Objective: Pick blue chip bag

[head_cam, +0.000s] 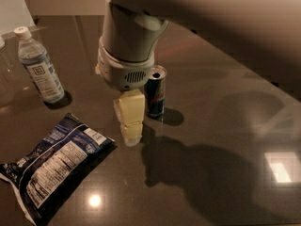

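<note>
Blue chip bag (54, 171): lies flat on the desk (225, 79), lower left of the view. The white nutrition panel and white text face up, and the foil is crinkled.
- Contents are not visible.
- The long axis runs diagonally. One short end is at the lower-left edge of the view, and the other points up and right toward the middle of the desk.
- Nothing rests on top of it.

Pincer (130, 135): cream-coloured and pointing straight down, with its tip well above the desk surface.
- It is just beside the bag's upper-right end and not touching it.
- I cannot tell how far it is open from this angle.
- It is not around the bag.
- The grey wrist housing (126, 74) sits directly above it, and the arm fills the top of the view.

Drink can (155, 92): slim, blue and silver, standing upright just right of and behind the pincer.
- Its top rim is visible; I cannot tell what is inside.
- The wrist housing covers part of its left side.
- It is the closest obstacle to the pincer and stands well apart from the bag.

Water bottle (40, 67): clear, with a white cap on, standing upright at upper left, behind the bag and apart from it. The fill level is unclear.

The arm's shadow falls across the desk to the right of the pincer.
</note>
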### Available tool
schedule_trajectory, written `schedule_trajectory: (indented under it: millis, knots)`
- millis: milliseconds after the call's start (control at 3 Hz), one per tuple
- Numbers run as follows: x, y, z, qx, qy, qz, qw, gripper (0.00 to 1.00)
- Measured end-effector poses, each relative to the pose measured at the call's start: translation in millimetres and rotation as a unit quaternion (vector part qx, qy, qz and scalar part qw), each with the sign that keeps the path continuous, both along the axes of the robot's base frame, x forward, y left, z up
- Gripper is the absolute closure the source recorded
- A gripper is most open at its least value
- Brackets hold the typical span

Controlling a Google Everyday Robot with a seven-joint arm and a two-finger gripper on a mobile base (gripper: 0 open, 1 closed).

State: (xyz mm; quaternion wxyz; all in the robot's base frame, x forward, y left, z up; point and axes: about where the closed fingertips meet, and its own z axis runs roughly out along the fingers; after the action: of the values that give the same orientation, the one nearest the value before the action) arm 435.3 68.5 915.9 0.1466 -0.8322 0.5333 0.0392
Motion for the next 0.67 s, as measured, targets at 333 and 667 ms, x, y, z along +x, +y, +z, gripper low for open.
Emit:
schedule_trajectory:
  millis: [333, 667]
  knots:
    - [-22.5, 27.7, -18.8, -0.008, 0.019, 0.038, 0.9991, 0.0]
    - [-39.8, 54.7, -36.3, -0.015, 0.027, 0.069, 0.9971, 0.0]
